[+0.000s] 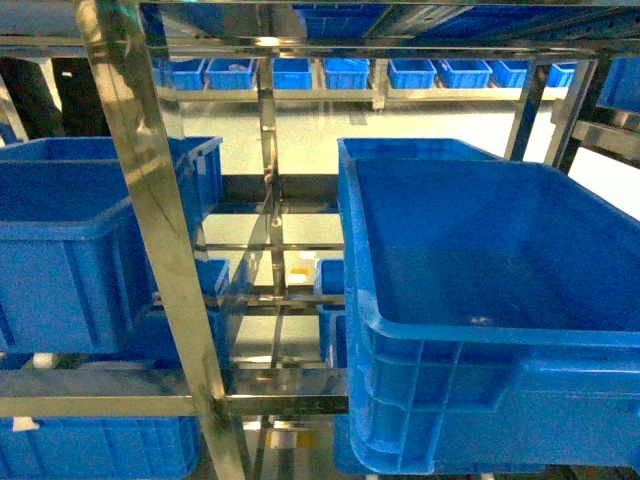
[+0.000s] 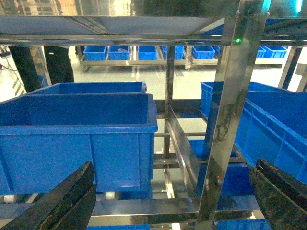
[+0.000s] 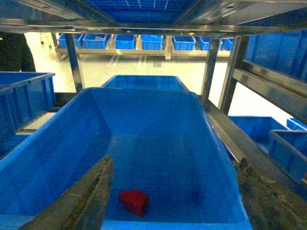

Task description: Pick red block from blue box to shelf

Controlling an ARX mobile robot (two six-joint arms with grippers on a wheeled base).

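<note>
Two dark fingers [image 3: 91, 191] of the right end effector [image 3: 177, 201] fill the near corners of the right wrist view, spread wide apart and holding nothing. Between them, low down, the red block [image 3: 134, 201] lies on the floor of the blue box [image 3: 62, 158], close to the near wall and a little left of centre. It looks tipped on its side, though the dim blue light makes that hard to be sure of.

The left end effector [image 2: 172, 201] is also spread open and empty, hanging in front of the shelf [image 2: 230, 110] with a blue crate [image 2: 76, 143] to its left.

Risks, as I judge them: the block sits so near the wall that a straight descent could put one finger on the rim or wall rather than beside the block. A tipped, glossy block may also slide or twist out of a pinch. Shelf rails run close above and to the right of the box, leaving little room to lift.

Only the right wrist view shows the block. The head view looks over the box rim [image 1: 470, 335] at its bare far floor, and the near wall hides the block. The left wrist view shows part of the box at its right edge, but not the block.
</note>
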